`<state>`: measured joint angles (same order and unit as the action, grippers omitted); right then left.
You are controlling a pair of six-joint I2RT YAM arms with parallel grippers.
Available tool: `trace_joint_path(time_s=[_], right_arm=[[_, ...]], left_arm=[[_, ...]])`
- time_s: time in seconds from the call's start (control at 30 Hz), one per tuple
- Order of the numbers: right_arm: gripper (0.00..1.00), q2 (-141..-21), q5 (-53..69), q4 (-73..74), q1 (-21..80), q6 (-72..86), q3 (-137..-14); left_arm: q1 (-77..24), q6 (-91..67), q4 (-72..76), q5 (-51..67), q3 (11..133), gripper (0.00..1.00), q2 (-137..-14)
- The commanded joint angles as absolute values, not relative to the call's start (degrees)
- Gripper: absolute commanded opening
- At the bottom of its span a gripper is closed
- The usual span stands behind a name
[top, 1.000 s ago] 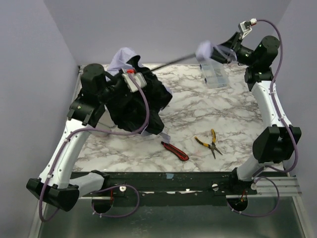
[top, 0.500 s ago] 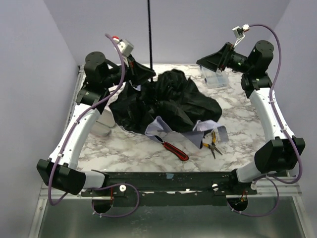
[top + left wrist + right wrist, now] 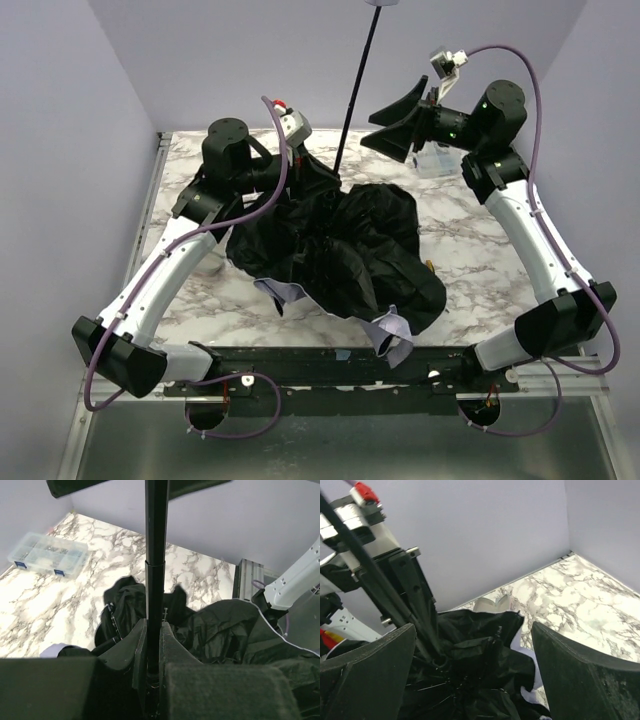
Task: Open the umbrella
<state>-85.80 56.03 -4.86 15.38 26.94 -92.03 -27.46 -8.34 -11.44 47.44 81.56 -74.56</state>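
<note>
The umbrella's canopy [image 3: 345, 250] hangs crumpled above the marble table, black lining up, with pale lavender edges [image 3: 285, 292] showing at the front. Its thin black shaft [image 3: 358, 85] rises from the canopy, leaning right toward the top of the view. My left gripper [image 3: 312, 168] is shut on the lower shaft; in the left wrist view both fingers [image 3: 172, 640] press the shaft [image 3: 156, 555]. My right gripper [image 3: 393, 120] hangs wide open beside the upper shaft, holding nothing. In the right wrist view its fingers [image 3: 370, 655] frame the canopy [image 3: 475, 680] below, apart from it.
A clear plastic box [image 3: 47, 554] sits at the back right of the table, partly hidden behind the right gripper in the top view [image 3: 440, 162]. The canopy hangs over most of the table's middle and front. Lavender walls close in the back and sides.
The shaft has tipped from upright to leaning right. The canopy has moved toward the front edge, hiding the pliers and red cutter. The left arm moved right; the right gripper moved left and opened wider.
</note>
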Motion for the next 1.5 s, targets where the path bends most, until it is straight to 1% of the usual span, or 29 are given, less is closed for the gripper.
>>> trace_joint_path(time_s=[0.0,0.17,0.3,0.43,0.5,0.6,0.67,0.7,0.73,0.77,0.8,0.83,0.87,0.9,0.93,0.97,1.0,1.07,1.13,1.17,1.2,1.23,1.33,1.37,1.43,1.47], right_arm=[[0.99,-82.79,58.54,-11.29,18.27,27.51,-88.66],[0.99,-82.09,58.42,-10.64,21.51,26.83,-87.12],[0.99,-82.38,55.66,-7.56,24.08,23.33,-88.11],[0.91,-83.21,53.85,-7.35,25.43,22.51,-89.38],[0.84,-83.58,52.74,-7.91,26.12,22.61,-89.74],[0.68,-83.85,50.79,-9.89,26.76,23.64,-90.07],[0.51,-84.14,49.74,-10.82,26.80,24.23,-90.37],[0.35,-84.30,49.45,-10.96,26.85,24.25,-90.66],[0.21,-84.52,49.35,-10.94,26.79,23.92,-91.07],[0.05,-84.62,48.53,-10.52,26.78,23.41,-91.61],[0.00,-84.52,47.70,-10.26,26.76,23.10,-92.03],[0.00,-84.47,46.96,-10.26,26.81,22.79,-92.25],[0.00,-84.26,46.92,-10.28,26.81,22.11,-92.66],[0.00,-84.07,46.87,-10.21,26.76,21.38,-92.85],[0.00,-83.86,46.62,-10.42,26.81,20.88,-93.03],[0.00,-83.61,46.38,-10.48,26.83,20.50,-93.10],[0.00,-83.43,45.94,-10.48,26.81,19.73,-93.12],[0.00,-82.96,45.00,-10.37,26.76,17.97,-93.07],[0.00,-82.59,43.73,-9.65,26.81,14.99,-93.01],[0.00,-82.45,42.07,-8.26,26.80,12.71,-93.46],[0.00,-82.65,38.33,-5.81,26.74,9.39,-94.51],[0.00,-82.82,34.92,-3.50,26.35,6.37,-95.80],[0.00,-83.71,23.64,1.79,24.65,-6.76,-96.06],[0.00,-84.39,20.15,1.77,23.82,-8.54,-94.97],[0.00,-86.54,19.41,2.03,22.05,-8.21,-95.24],[0.00,-87.55,22.17,2.82,22.09,-6.40,-96.85]], left_arm=[[-27.55,-7.92,-8.98,47.87,81.44,0.00,-72.77],[-28.83,-7.20,-9.54,48.49,80.50,0.00,-72.65],[-30.04,-5.40,-10.88,48.39,80.24,0.00,-72.68],[-30.80,-3.73,-12.73,48.23,80.62,0.00,-72.98],[-31.16,-2.97,-13.18,48.28,80.43,0.00,-73.03],[-31.72,-1.93,-13.52,48.19,79.95,0.00,-72.96],[-31.73,-1.96,-13.54,48.24,79.55,0.00,-72.88],[-31.69,-2.21,-13.42,48.24,79.37,0.00,-72.82],[-31.72,-2.28,-13.37,48.21,79.18,0.00,-72.71],[-31.73,-2.13,-13.60,48.19,78.95,0.00,-72.61],[-31.73,-1.43,-14.31,47.80,78.76,0.03,-72.45],[-31.73,-0.43,-15.16,47.18,78.42,0.14,-72.21],[-31.72,2.34,-16.59,46.23,78.01,0.31,-71.85],[-31.72,4.20,-17.59,44.83,77.33,0.43,-71.58],[-31.73,6.60,-19.38,43.78,76.75,0.55,-71.25],[-31.73,8.89,-21.30,42.80,76.65,0.61,-71.17],[-31.73,11.57,-23.94,41.97,76.62,0.66,-71.23],[-31.73,15.03,-27.82,39.80,76.32,0.68,-71.36],[-31.72,18.58,-30.75,36.91,75.21,0.73,-71.26],[-31.64,20.51,-32.37,35.47,74.78,0.84,-71.23],[-31.49,21.42,-33.19,33.75,74.14,0.94,-71.00],[-30.70,21.22,-33.34,33.25,73.61,0.98,-70.49],[-25.91,14.44,-28.86,36.40,71.50,0.99,-66.52],[-23.89,12.07,-26.20,37.42,70.84,0.98,-64.90],[-20.07,7.46,-21.02,37.58,69.93,0.98,-62.44],[-18.13,5.40,-18.37,37.53,69.71,0.99,-61.59]])
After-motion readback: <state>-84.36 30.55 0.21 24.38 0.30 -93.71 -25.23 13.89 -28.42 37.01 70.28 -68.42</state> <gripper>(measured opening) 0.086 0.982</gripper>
